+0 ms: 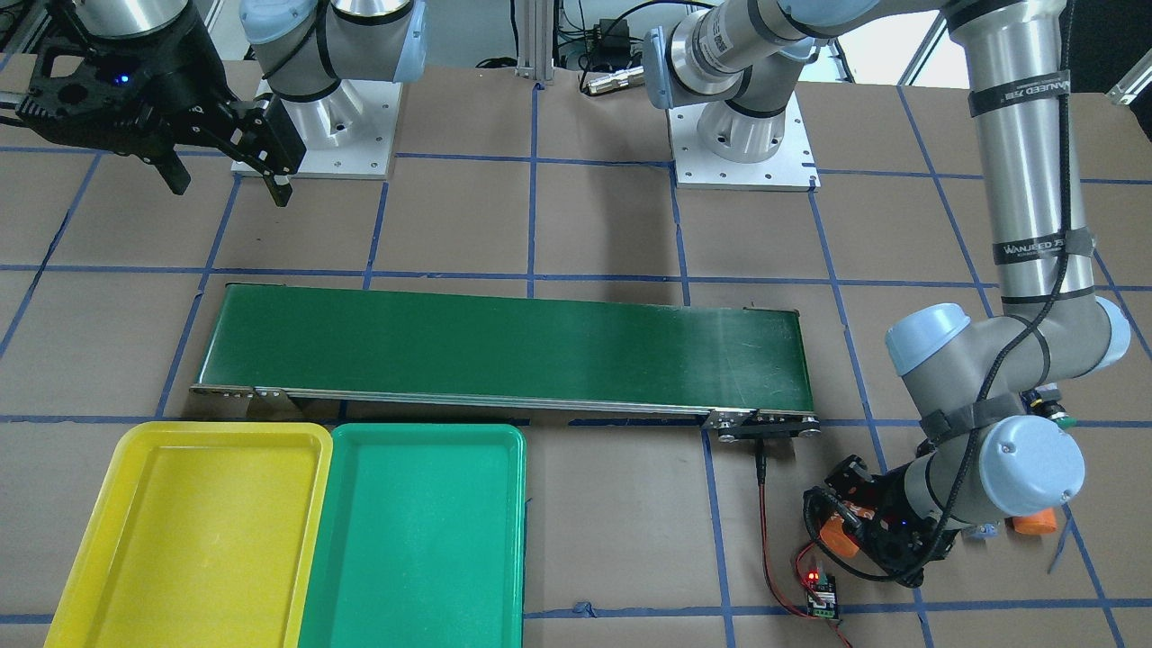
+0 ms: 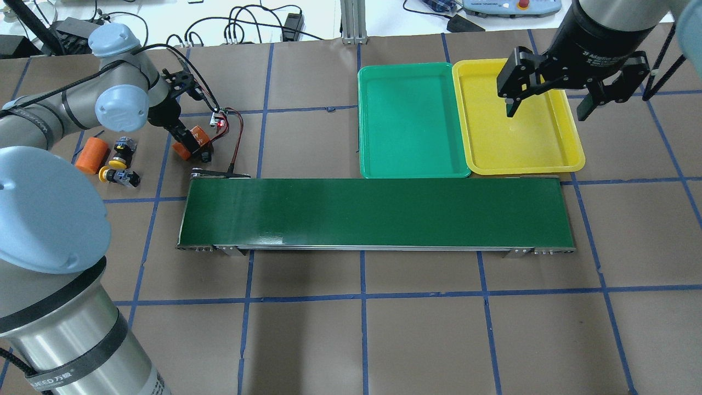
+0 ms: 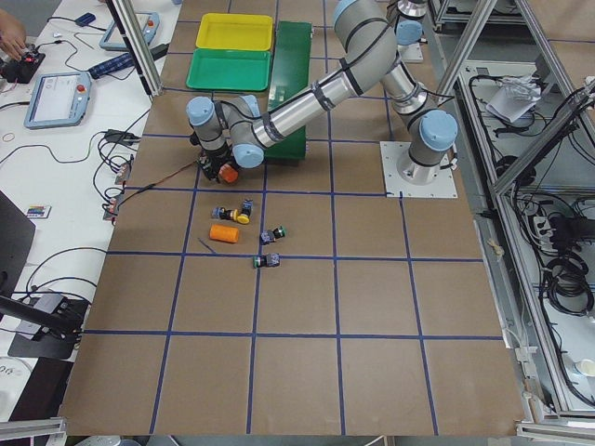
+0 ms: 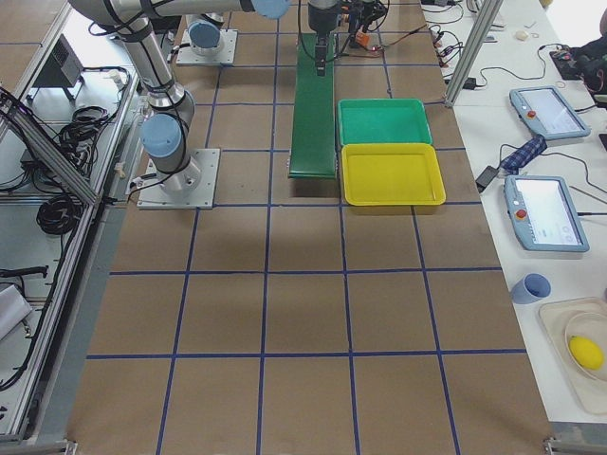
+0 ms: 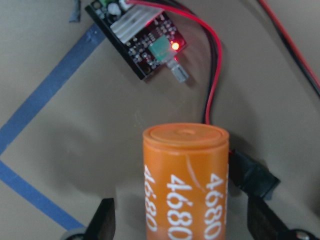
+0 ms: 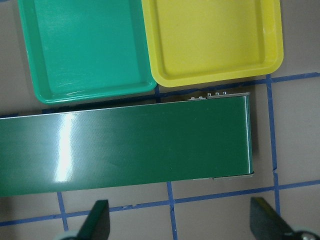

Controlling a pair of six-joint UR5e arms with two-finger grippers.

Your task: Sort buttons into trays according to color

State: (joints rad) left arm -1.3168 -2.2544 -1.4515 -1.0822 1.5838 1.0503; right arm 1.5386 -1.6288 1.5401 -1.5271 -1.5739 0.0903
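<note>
You had the brown table (image 2: 428,340), gridded with blue tape, carrying a long dark-green conveyor belt (image 2: 373,211) across its middle. On the belt's far side from the robot, toward the robot's right, the green tray (image 2: 411,120) and the yellow tray (image 2: 526,142) lay side by side with their edges touching; you saw nothing in either. The right gripper (image 2: 547,107) hung high above the belt, toward its right end, with its fingers spread wide and nothing between them. The left gripper (image 5: 181,220) was low at the table just past the belt's other end. Its fingers stood apart on either side of an orange cylinder (image 5: 185,175) marked 4680, and the left finger showed a clear gap to it, so it was not clamped. A second orange cylinder (image 2: 90,155) lay on the table farther to the robot's left. All four buttons sat loose on the table at that same end, well apart from the trays. The two yellow buttons (image 2: 119,156) were just beside the second cylinder, and the two green buttons (image 3: 276,233) lay a little nearer the robot's side. A small circuit board (image 5: 145,45) with a red light lit and red and black wires lay near the left gripper.
</note>
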